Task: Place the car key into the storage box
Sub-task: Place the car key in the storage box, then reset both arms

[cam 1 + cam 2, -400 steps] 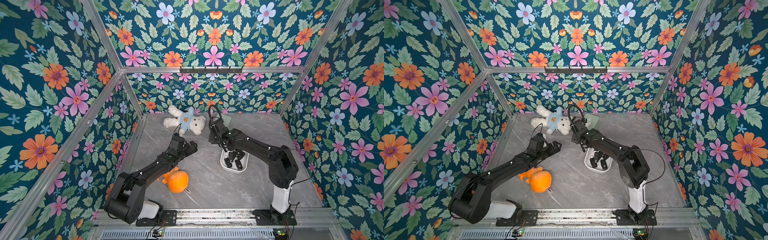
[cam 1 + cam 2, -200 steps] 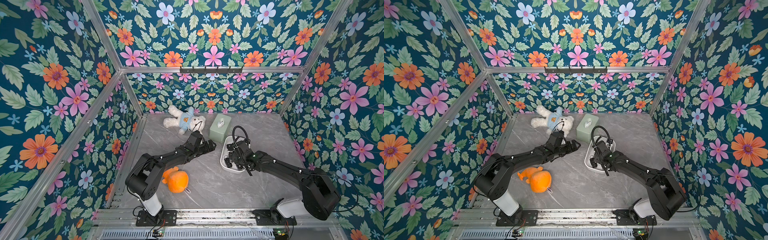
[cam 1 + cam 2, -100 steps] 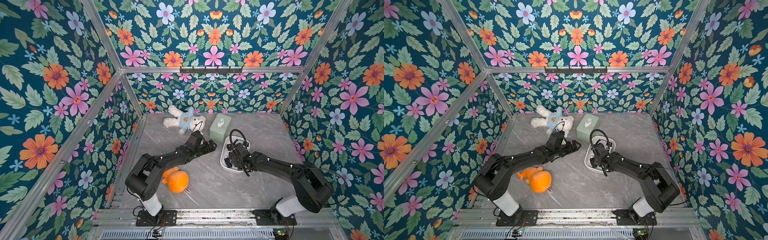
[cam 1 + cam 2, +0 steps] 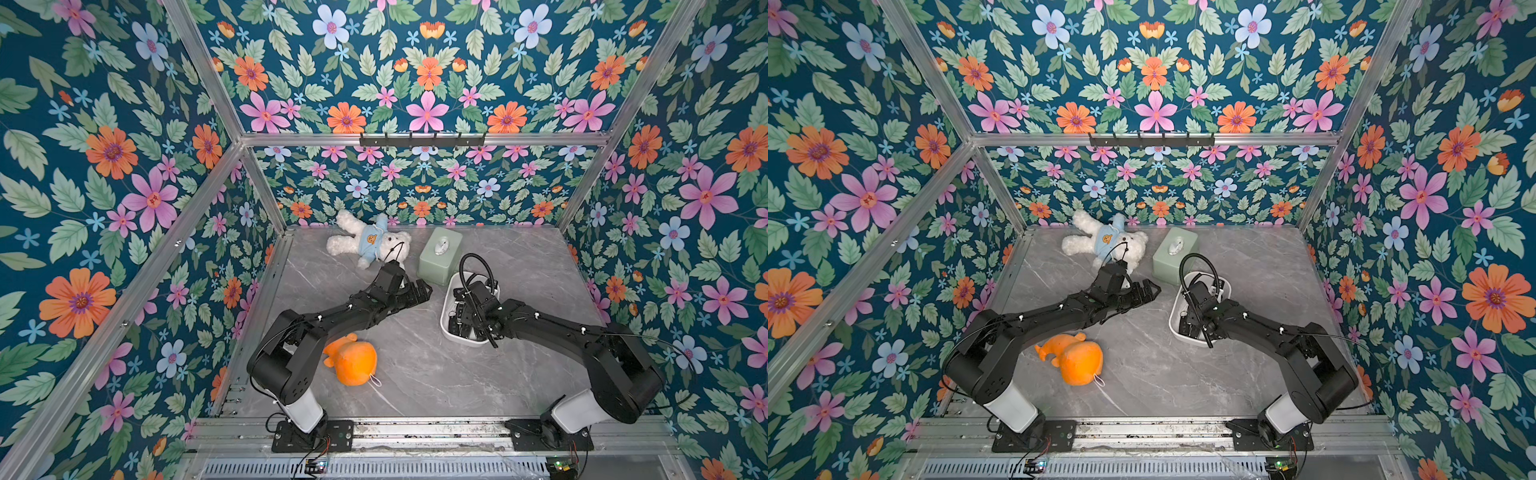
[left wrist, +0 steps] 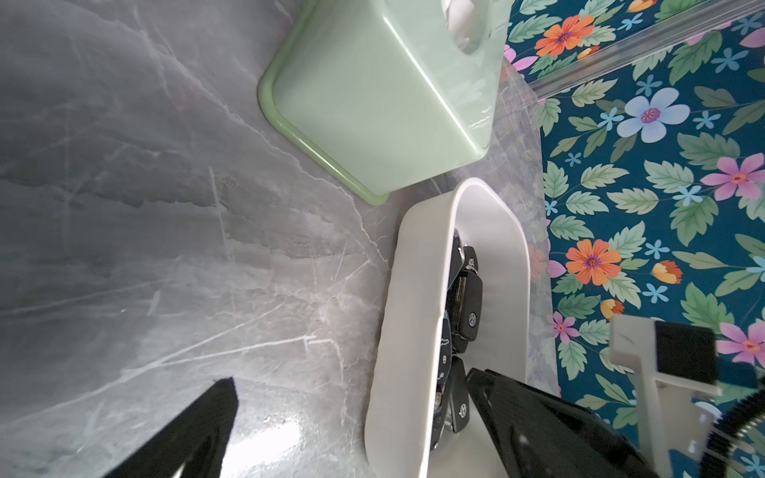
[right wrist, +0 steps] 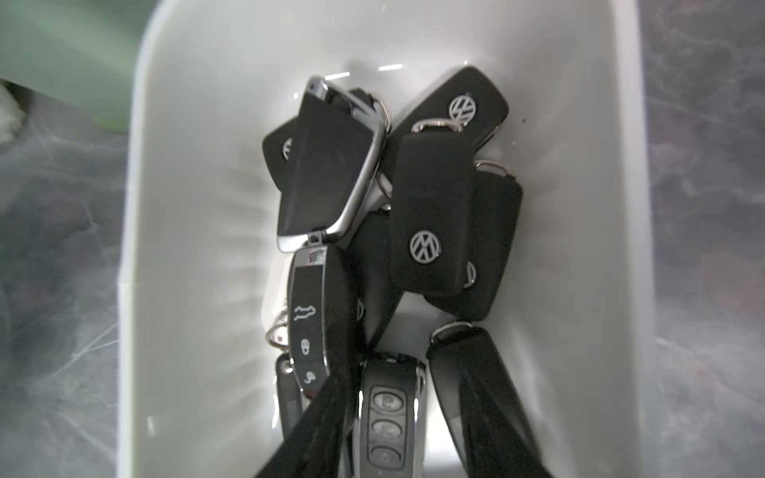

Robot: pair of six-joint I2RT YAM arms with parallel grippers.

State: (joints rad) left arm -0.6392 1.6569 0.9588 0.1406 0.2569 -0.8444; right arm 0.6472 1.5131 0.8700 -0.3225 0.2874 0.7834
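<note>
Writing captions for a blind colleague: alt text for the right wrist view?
A white tub holds a pile of black car keys, some with VW logos, seen from above. A dark gripper finger reaches in among them.

One white storage box (image 6: 186,207) is there, and inside it lies a pile of black car keys (image 6: 430,215). I count at least eight, but they overlap, so the exact number is not sure. On the table (image 4: 415,382) there are also one pale green box (image 4: 440,255) and two soft toys, one white teddy bear (image 4: 365,245) and one orange plush toy (image 4: 353,361). The robot arms are two, a left arm (image 4: 332,311) and a right arm (image 4: 561,328).
</note>
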